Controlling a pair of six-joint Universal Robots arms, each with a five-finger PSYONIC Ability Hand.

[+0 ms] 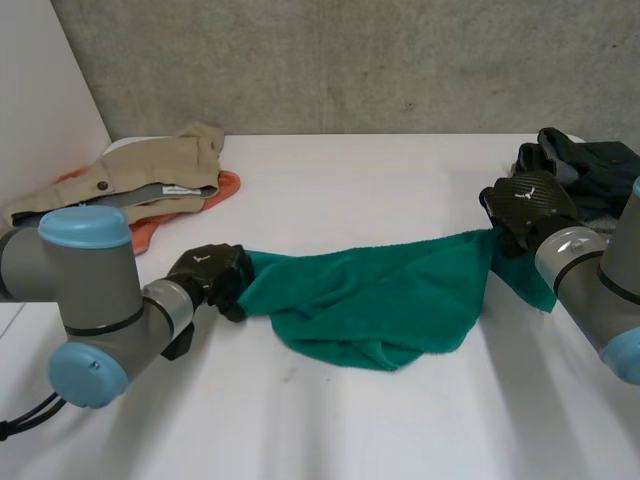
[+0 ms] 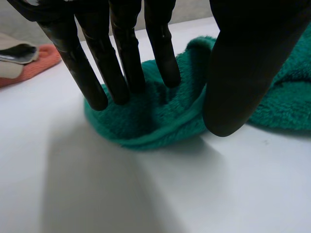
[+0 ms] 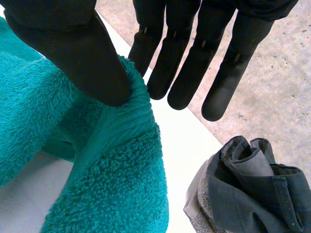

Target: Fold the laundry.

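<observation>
A green towel (image 1: 370, 300) lies bunched across the middle of the white table (image 1: 350, 430). My left hand (image 1: 210, 275) is at its left end. There, straight fingers (image 2: 121, 63) press down on the towel (image 2: 160, 121), the thumb stands at its edge, and a ridge of cloth lies loose between them. My right hand (image 1: 525, 205) holds the right end lifted off the table. Its thumb (image 3: 73, 53) pinches the towel's hem (image 3: 116, 165) against the fingers behind it, and a corner hangs down below the hand.
A beige garment (image 1: 130, 180) lies on an orange cloth (image 2: 29, 68) at the back left. A pile of dark grey clothes (image 1: 590, 165) sits at the back right, close beside my right hand (image 3: 248, 194). A concrete wall runs behind the table.
</observation>
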